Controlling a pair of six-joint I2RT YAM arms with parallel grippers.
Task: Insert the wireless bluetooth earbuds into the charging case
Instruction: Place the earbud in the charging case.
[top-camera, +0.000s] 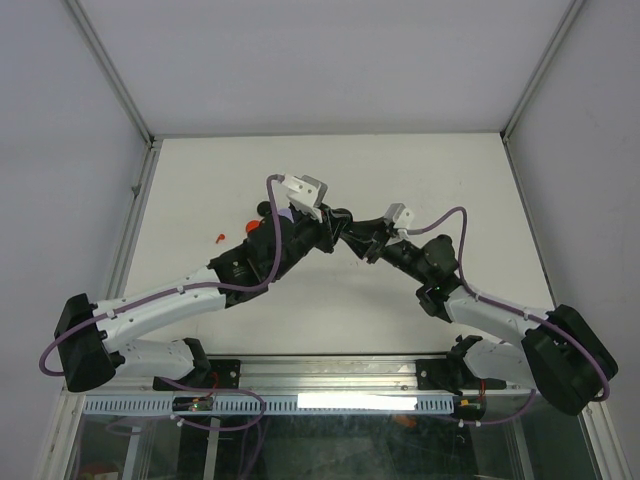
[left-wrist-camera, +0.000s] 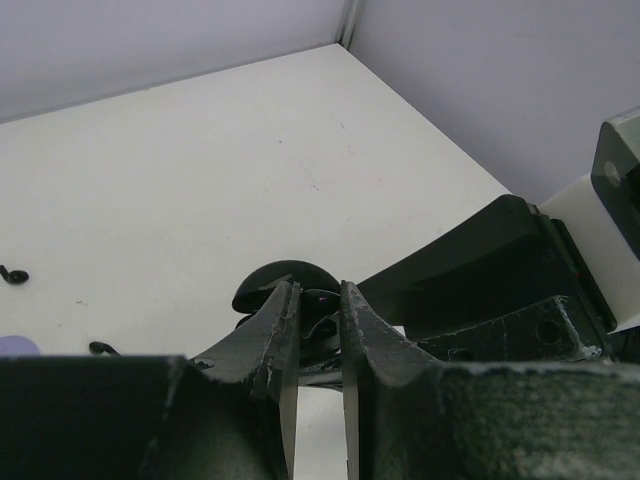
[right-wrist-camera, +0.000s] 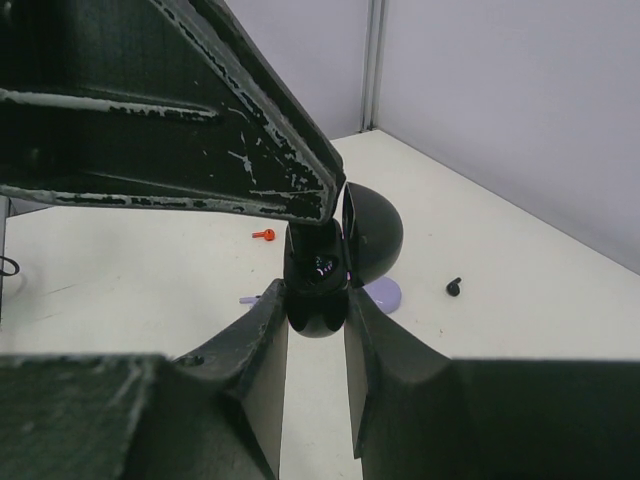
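Observation:
My right gripper (right-wrist-camera: 316, 312) is shut on the black charging case (right-wrist-camera: 318, 318), held above the table with its round lid (right-wrist-camera: 376, 232) swung open. From the upper left, the left gripper (right-wrist-camera: 322, 205) reaches down onto the case's open top. It is shut on a black earbud (left-wrist-camera: 322, 303), which sits at the case's cavity. In the top view both grippers (top-camera: 335, 222) (top-camera: 354, 234) meet at mid-table. Loose on the table lie a red earbud (right-wrist-camera: 263, 235), a black earbud (right-wrist-camera: 454, 287) and a pale purple earbud (right-wrist-camera: 250, 298).
A pale purple case (right-wrist-camera: 382, 294) lies on the table behind the held case. A red case (top-camera: 253, 225) and a red earbud (top-camera: 218, 238) lie left of the left arm. Two more black earbuds (left-wrist-camera: 14, 274) (left-wrist-camera: 100, 348) lie at left. Walls enclose the table.

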